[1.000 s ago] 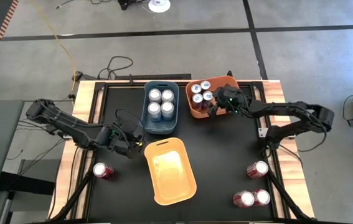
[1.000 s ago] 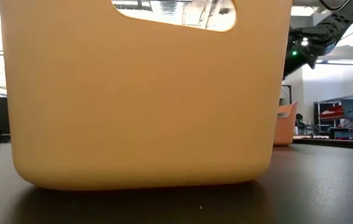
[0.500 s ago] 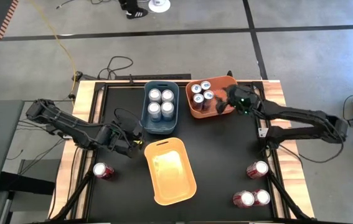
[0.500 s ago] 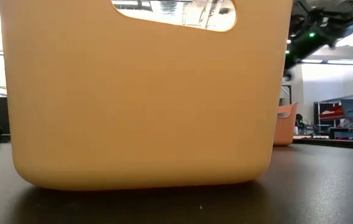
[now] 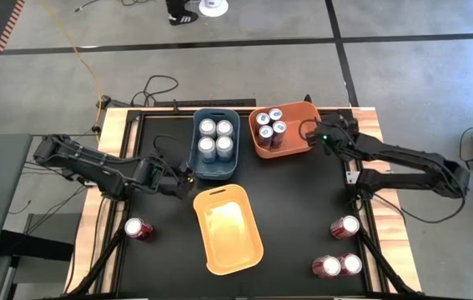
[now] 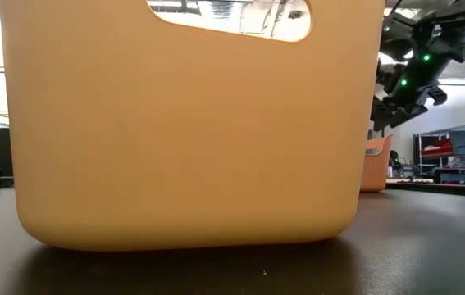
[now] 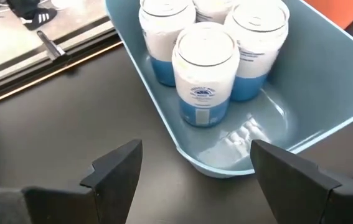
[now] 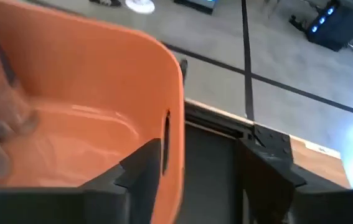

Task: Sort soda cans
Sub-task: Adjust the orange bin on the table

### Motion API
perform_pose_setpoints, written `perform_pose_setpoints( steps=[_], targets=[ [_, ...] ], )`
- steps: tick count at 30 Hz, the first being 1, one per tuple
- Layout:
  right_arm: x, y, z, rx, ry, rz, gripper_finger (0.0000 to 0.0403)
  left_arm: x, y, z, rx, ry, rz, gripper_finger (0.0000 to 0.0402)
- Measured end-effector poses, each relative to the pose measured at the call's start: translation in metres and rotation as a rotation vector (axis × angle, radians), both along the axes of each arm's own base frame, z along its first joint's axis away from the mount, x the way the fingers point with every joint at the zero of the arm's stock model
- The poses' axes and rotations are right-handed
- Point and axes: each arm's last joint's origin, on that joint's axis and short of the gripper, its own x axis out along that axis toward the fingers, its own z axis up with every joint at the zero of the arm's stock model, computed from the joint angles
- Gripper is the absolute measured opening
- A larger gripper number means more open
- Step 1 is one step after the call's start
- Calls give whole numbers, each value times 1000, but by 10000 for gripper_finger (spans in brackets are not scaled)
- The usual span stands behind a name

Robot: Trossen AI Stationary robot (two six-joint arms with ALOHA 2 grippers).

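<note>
Three bins on the worktop, eight cans sorted, four red cans loose.

The blue bin (image 5: 216, 143) near the far edge holds four white-and-blue cans (image 5: 216, 137) standing upright in a tight square; beside it the orange bin (image 5: 299, 112) holds four blue cans (image 5: 270, 125) crowded toward its left end, while the yellow bin (image 5: 228, 228) in the middle has nothing in it. One red can (image 5: 138, 228) stands near the left edge, and three red cans (image 5: 339, 249) stand near the front right corner. The left gripper (image 5: 188, 182) hangs just off the blue bin's front left corner, fingers spread with nothing between them. The right gripper (image 5: 309, 133) sits at the orange bin's right end, fingers apart and astride its wall, holding no can.
</note>
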Motion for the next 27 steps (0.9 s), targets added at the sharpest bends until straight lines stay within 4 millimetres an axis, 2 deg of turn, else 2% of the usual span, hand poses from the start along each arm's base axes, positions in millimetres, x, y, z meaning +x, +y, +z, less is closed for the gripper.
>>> perform_pose_setpoints(
  steps=[16, 18, 27],
  targets=[
    [5, 7, -10, 69, 105, 82, 18, 1, 6, 0, 20, 8, 21, 296],
    [5, 7, -10, 80, 107, 95, 7, 1, 6, 0, 24, 13, 18, 296],
    [5, 14, -10, 120, 81, 124, 2, 1, 6, 0, 38, 38, -4, 296]
  ],
)
